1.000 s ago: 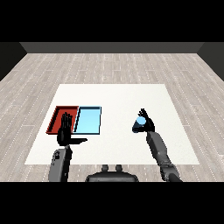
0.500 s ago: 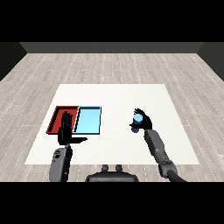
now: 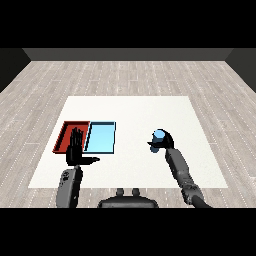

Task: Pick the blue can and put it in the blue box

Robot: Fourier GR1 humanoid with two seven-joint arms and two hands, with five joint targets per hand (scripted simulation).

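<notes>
The right robot hand (image 3: 161, 141) is curled round the blue can (image 3: 159, 135), which is held right of the trays and well apart from them; the left robot hand (image 3: 76, 150) is seen with fingers straight and thumb out, at the red tray (image 3: 64, 135)'s near edge; the light blue tray (image 3: 101, 137) lies beside it on the white worktop (image 3: 135, 107).
</notes>
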